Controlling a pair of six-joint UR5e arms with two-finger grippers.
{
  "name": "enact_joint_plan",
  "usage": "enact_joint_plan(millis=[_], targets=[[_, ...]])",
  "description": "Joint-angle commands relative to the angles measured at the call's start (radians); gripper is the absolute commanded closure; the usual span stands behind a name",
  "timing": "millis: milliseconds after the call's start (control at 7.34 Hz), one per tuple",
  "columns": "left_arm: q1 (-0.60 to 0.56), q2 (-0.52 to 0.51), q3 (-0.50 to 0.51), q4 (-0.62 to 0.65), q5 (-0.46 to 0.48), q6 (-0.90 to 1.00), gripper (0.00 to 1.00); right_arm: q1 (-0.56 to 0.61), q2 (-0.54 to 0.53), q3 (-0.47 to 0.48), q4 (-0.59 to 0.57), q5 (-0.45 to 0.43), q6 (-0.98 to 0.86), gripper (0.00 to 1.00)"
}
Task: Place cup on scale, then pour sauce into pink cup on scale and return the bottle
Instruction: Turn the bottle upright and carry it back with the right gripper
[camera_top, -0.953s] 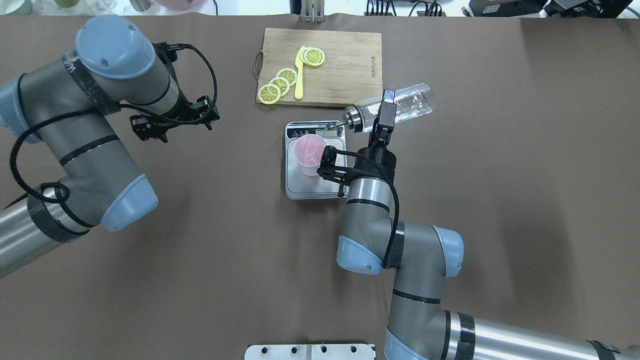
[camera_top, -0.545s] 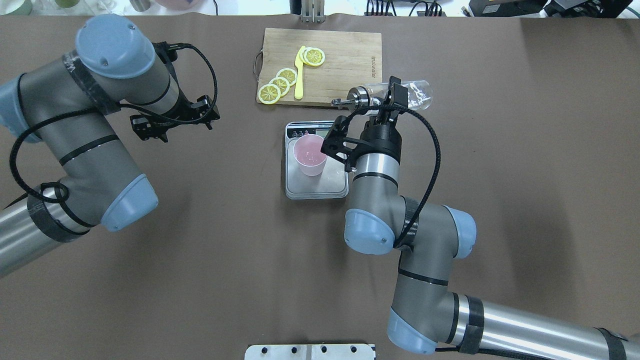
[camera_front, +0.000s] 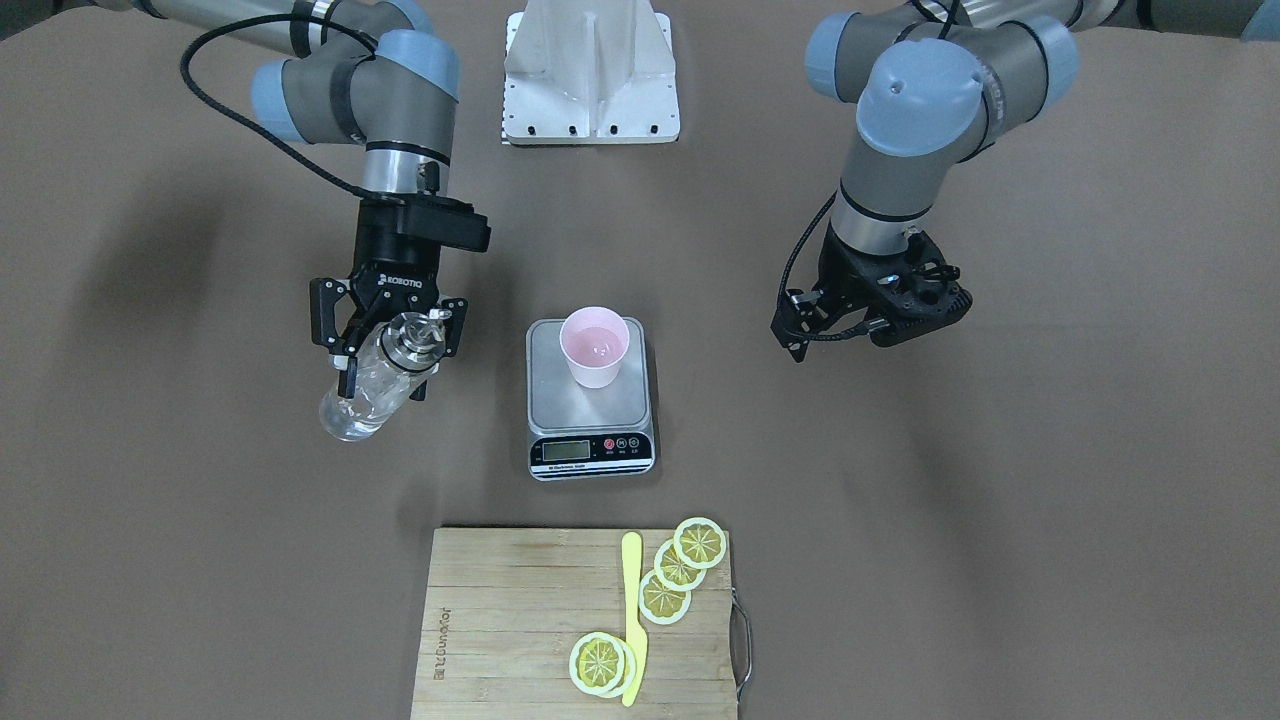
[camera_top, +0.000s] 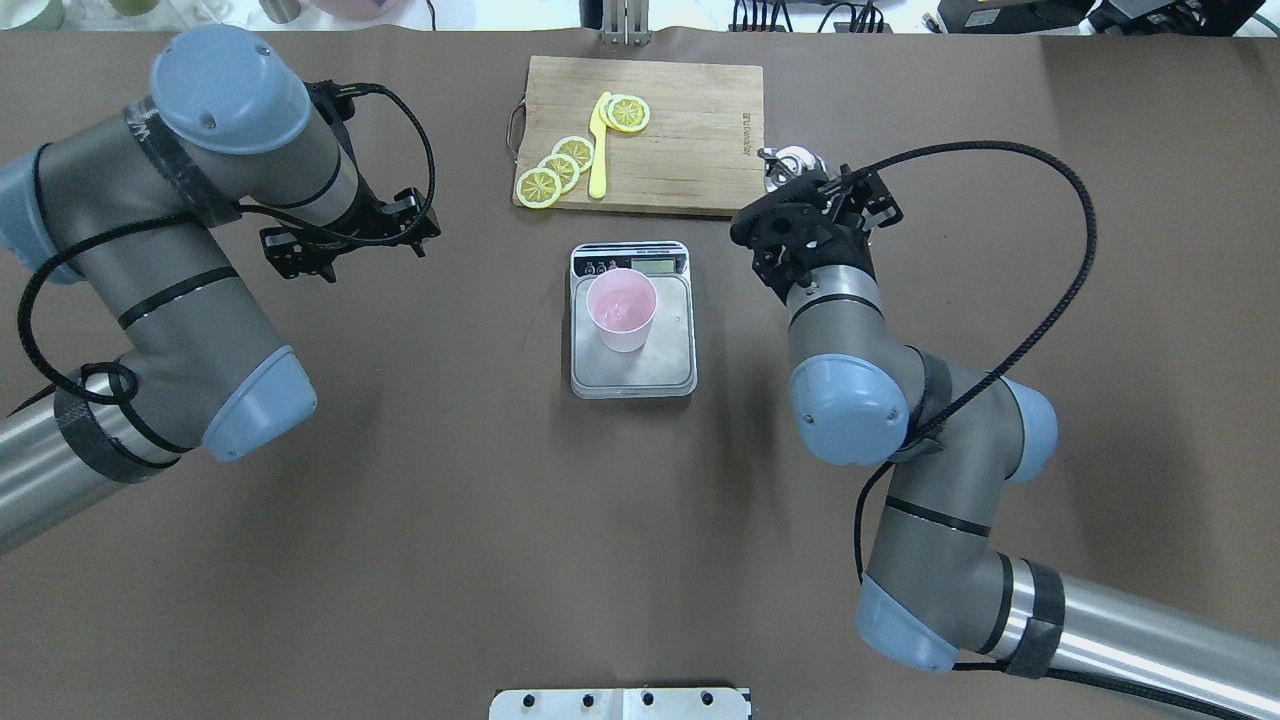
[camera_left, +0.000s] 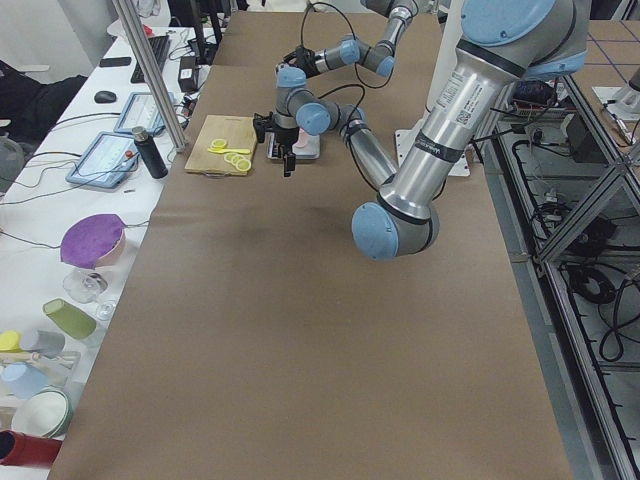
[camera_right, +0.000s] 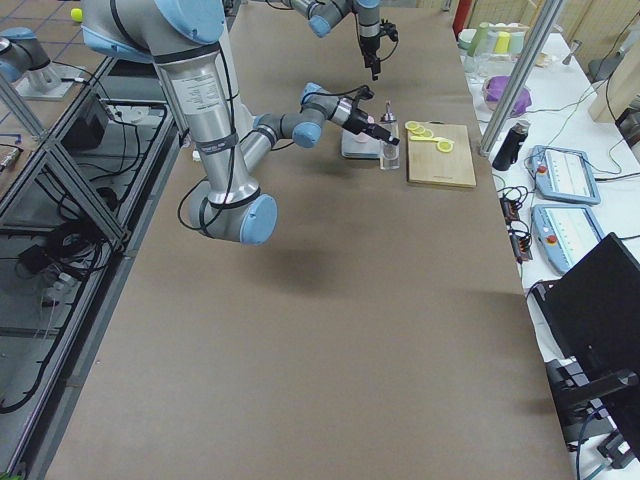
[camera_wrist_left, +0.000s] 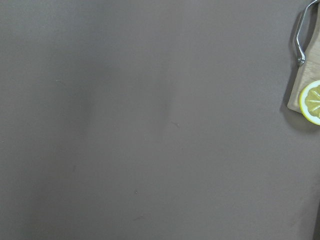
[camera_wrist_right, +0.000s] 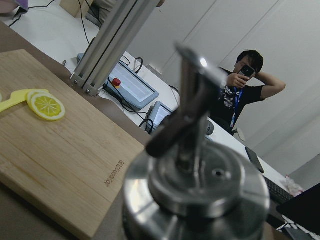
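Pinches the bottle in the right fingers, cap up against drips, between the scale and the right edge of the counter. Leaves the cup on the scale. Parks the left fingers, seemingly spread, toward the left edge. Unlike half a second ago, holds the bottle righted, clear of the scale.
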Motion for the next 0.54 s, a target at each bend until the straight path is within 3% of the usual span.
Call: enact_joint_plan(millis=[0,408], targets=[[0.000,0.000,-0.002,0.001,0.002,0.001,0.02,0.010,-0.124,-0.001,0.213,0.064,0.150,1.00],[0.000,0.000,-0.001,0.001,0.003,0.001,0.02,0.032,-0.119,-0.015,0.272,0.138,0.356,1.00]])
